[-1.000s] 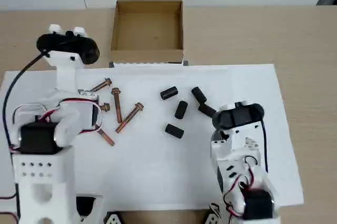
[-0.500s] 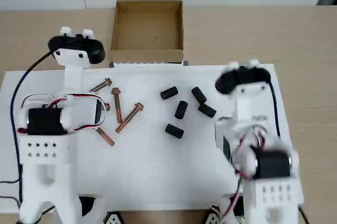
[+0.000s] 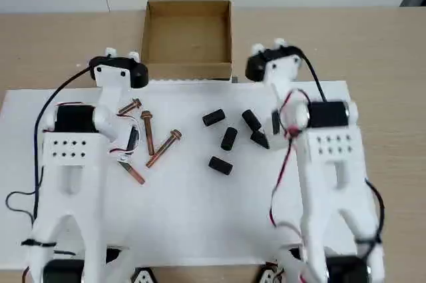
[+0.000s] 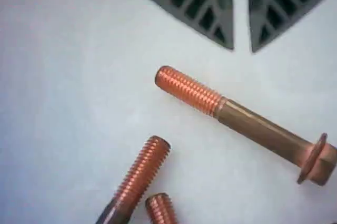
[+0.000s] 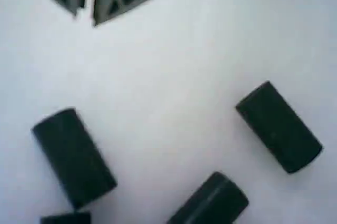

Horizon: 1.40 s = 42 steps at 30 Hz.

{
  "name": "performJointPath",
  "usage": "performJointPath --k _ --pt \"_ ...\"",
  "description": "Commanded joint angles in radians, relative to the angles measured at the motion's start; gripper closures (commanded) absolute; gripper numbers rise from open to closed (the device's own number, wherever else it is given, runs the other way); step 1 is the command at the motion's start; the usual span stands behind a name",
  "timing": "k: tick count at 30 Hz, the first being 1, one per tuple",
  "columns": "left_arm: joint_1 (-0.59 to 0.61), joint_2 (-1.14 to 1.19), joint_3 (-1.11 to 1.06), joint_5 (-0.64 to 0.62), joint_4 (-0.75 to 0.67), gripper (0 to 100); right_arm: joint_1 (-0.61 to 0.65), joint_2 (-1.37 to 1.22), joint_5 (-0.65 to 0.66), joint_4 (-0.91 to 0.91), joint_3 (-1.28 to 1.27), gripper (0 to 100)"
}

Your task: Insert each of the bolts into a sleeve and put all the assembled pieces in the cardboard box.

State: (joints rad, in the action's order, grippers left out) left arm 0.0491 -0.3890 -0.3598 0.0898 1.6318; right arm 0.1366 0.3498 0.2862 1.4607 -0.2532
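Several copper bolts (image 3: pixel 148 133) lie loose on the white sheet, left of centre. Several black sleeves (image 3: pixel 229 138) lie scattered right of centre. My left gripper (image 3: pixel 133 138) hangs over the bolts. In the left wrist view it (image 4: pixel 241 47) is shut and empty, just off the threaded end of one bolt (image 4: pixel 247 124). My right gripper (image 3: pixel 275 123) hovers beside the rightmost sleeves. The right wrist view shows it (image 5: pixel 86 17) shut and empty, with four sleeves (image 5: pixel 279 126) lying apart from it. The open cardboard box (image 3: pixel 186 70) stands at the back, with nothing inside.
The white sheet (image 3: pixel 200 216) covers most of the wooden table, with bare paper in front of the parts. Both arm bases stand at the near edge. Cables hang from each arm.
Both arms have unfolded from a low posture near the front and stretched forward. The left went over the bolts, the right toward the sleeves. No part has moved.
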Motion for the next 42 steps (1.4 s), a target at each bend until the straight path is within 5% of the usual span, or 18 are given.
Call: performJointPath --k 1,21,42 --pt "0.006 0.011 0.048 0.009 -0.015 99 0.005 -0.13 0.061 0.008 0.15 99.5" --pt "0.006 0.037 0.045 0.011 -0.012 93 0.133 -0.811 0.146 0.148 0.749 90.2" --pt "0.002 0.037 0.041 0.008 -0.014 93 0.073 -1.023 0.219 0.177 0.928 88.0"
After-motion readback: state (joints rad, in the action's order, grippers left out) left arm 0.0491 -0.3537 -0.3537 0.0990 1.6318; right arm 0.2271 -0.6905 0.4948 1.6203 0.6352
